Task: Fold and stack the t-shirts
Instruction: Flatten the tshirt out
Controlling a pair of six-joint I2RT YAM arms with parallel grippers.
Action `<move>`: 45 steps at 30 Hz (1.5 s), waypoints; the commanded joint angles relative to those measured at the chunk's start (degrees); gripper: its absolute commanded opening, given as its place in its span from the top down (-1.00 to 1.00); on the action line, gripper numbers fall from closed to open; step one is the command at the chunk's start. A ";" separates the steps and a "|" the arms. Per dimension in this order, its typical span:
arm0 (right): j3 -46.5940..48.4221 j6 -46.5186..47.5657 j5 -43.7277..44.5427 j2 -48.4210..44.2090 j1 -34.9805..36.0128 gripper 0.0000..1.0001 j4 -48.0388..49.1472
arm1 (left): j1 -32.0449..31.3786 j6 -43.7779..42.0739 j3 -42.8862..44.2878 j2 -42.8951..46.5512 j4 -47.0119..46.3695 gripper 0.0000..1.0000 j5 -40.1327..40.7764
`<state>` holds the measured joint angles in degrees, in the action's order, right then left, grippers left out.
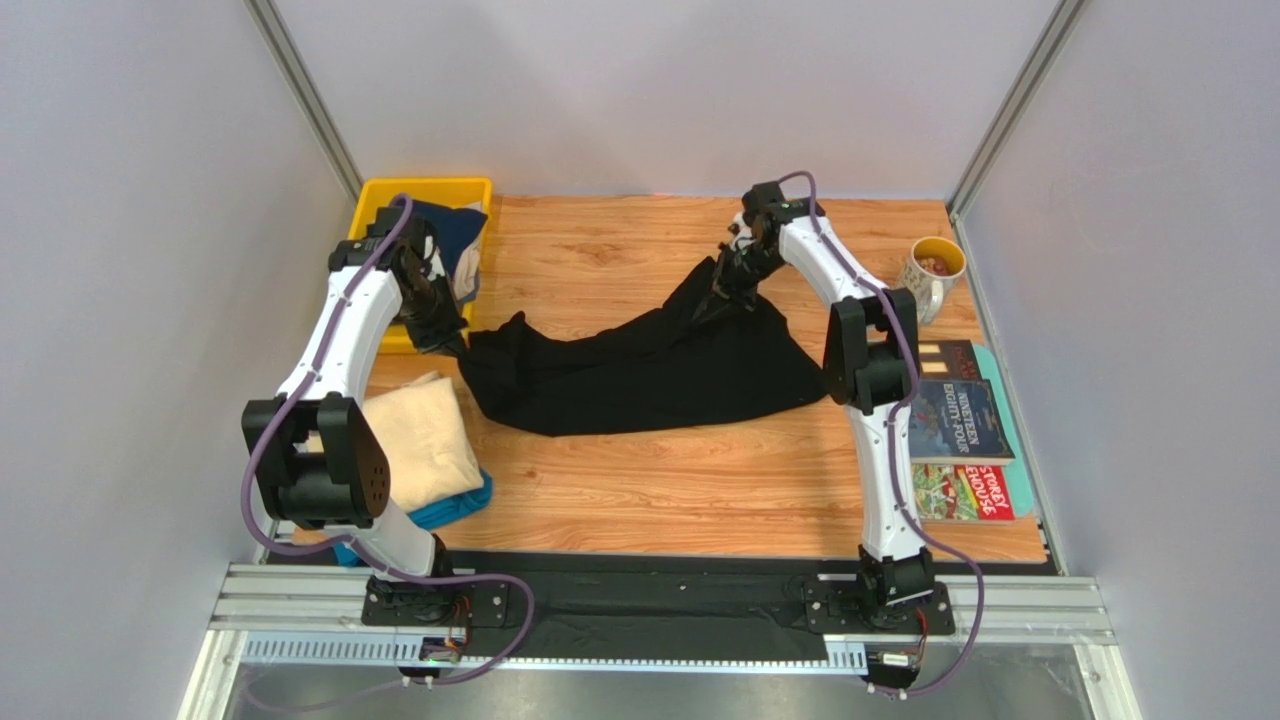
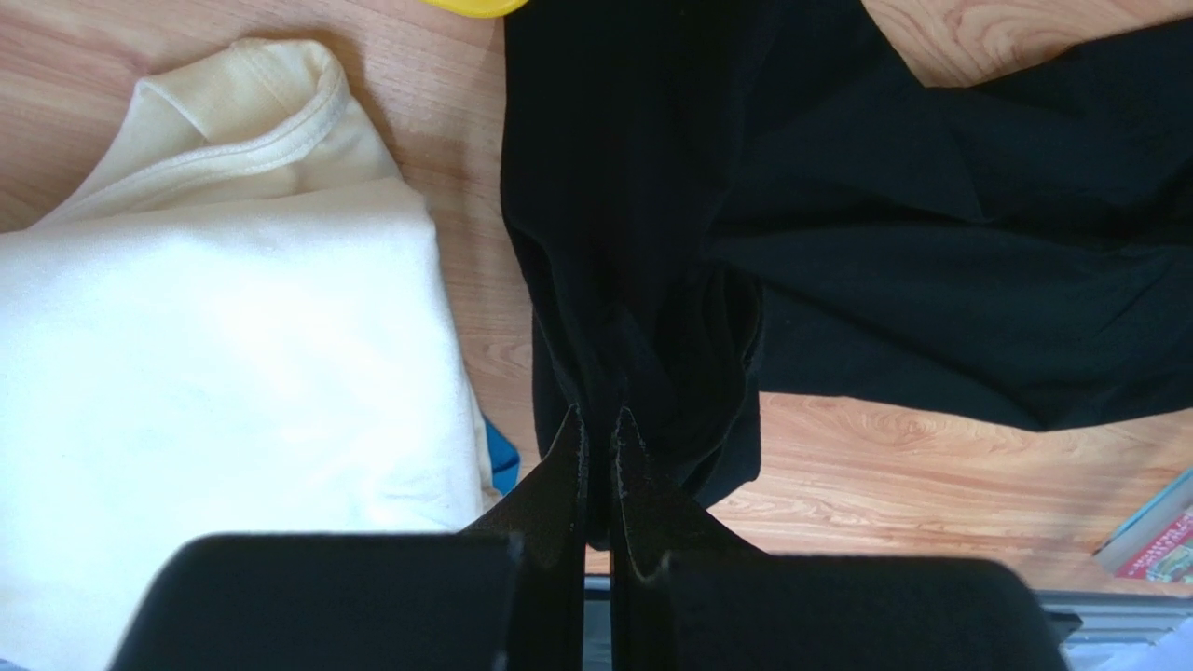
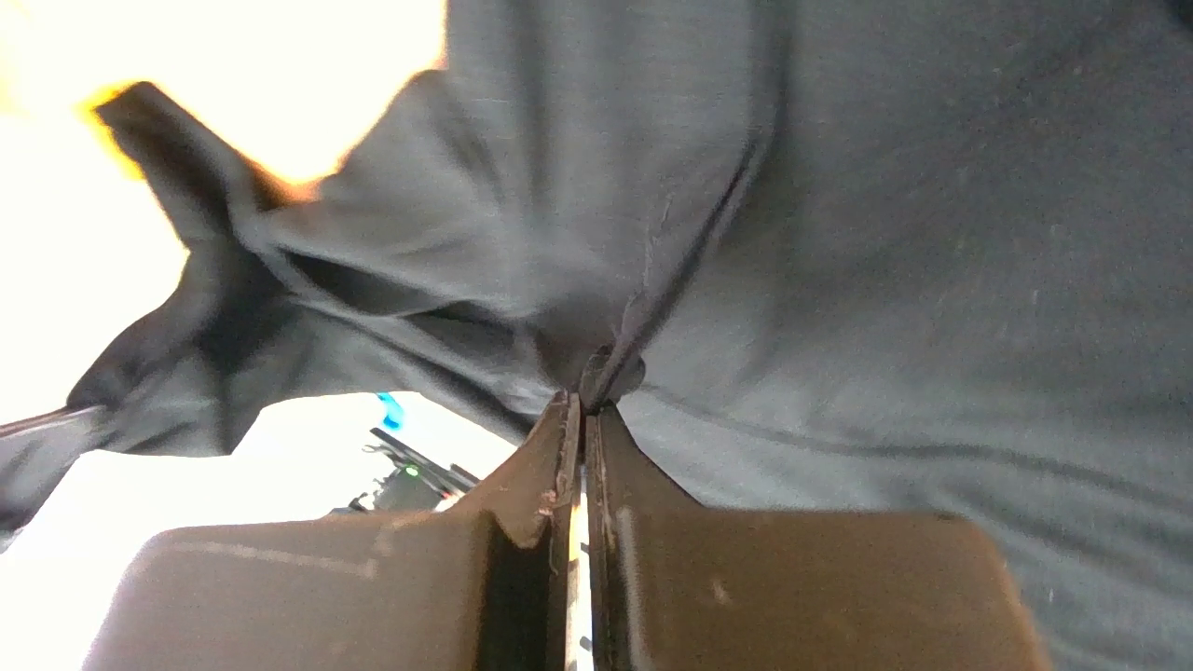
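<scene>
A large black t-shirt [image 1: 646, 368] is stretched across the middle of the wooden table, lifted at both ends. My left gripper [image 1: 446, 336] is shut on its left end, a bunch of black cloth [image 2: 637, 280] pinched between the fingers. My right gripper [image 1: 732, 285] is shut on a fold at its far right part, the cloth [image 3: 840, 210] filling the right wrist view. A folded cream t-shirt [image 1: 416, 435] lies at the left on a teal-blue one [image 1: 451, 507]. A dark navy t-shirt [image 1: 451, 240] lies in the yellow bin [image 1: 383, 203].
A mug [image 1: 933, 270] stands at the far right of the table. Colourful magazines [image 1: 962, 435] lie along the right edge. The yellow bin sits in the far left corner. Grey walls close in on both sides.
</scene>
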<state>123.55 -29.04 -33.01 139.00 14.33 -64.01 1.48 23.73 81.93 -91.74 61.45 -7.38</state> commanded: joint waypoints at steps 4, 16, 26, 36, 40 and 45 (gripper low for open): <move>10.04 -5.06 -1.70 -12.43 -5.00 1.00 6.43 | -0.24 -0.08 5.78 1.31 -2.56 1.00 3.15; 12.85 -11.74 -11.81 -22.54 -11.78 1.00 18.04 | -0.16 -1.05 19.04 0.78 -4.06 1.00 10.53; 15.67 -17.45 -13.30 -28.08 -16.17 1.00 26.91 | -0.07 5.35 32.24 -2.47 -5.63 1.00 9.23; 17.86 -25.01 -15.59 -33.00 -19.16 1.00 37.11 | -0.07 6.33 33.74 -2.39 -6.87 1.00 5.80; 17.44 -26.68 -16.64 -34.58 -19.25 0.99 37.38 | 0.02 5.20 30.06 -1.07 -7.40 1.00 5.27; 2.80 -17.57 -14.81 -42.81 -18.37 1.00 20.35 | -0.07 3.52 25.04 -2.91 -1.96 0.91 0.53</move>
<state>135.46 -52.36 -48.56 104.31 -4.40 -33.28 1.23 29.15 110.15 -94.74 55.46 -3.38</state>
